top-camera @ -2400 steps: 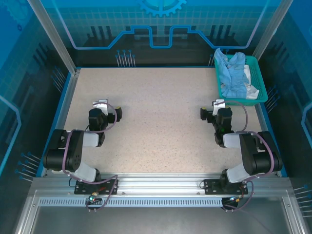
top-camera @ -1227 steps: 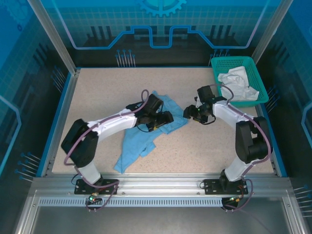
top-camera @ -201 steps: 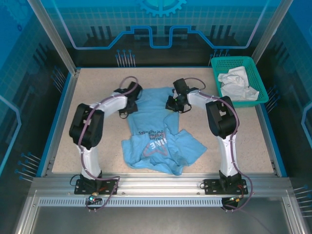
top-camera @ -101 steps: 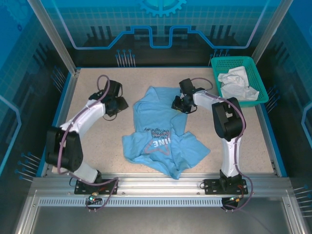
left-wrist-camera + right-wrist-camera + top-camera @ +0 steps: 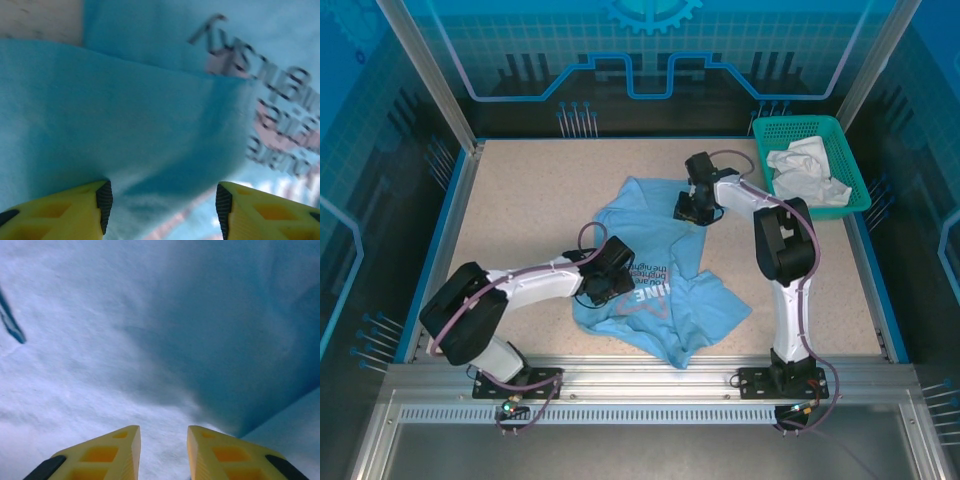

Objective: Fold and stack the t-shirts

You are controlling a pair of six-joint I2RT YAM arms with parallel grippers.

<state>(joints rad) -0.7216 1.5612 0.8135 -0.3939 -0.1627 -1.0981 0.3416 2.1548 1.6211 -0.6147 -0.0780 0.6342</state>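
Spreading beneath left fingers (image 5: 75, 212) and right fingers (image 5: 107, 455) lies the blue t-shirt (image 5: 685, 305).

Chest print (image 5: 653, 278) on light blue t-shirt (image 5: 650, 215) — small dark lines, larger pale letters, too blurred to read

The light blue t-shirt (image 5: 695, 310) lies crumpled and unfolded near the middle of the tabletop (image 5: 520, 200), its near part bunched in loose folds. Its print (image 5: 642, 292), dark lettering over a pinkish-red shape, faces up, partly covered by a fold. The white t-shirt (image 5: 807, 170) sits wadded inside the teal mesh basket (image 5: 798, 122) at the far right corner.
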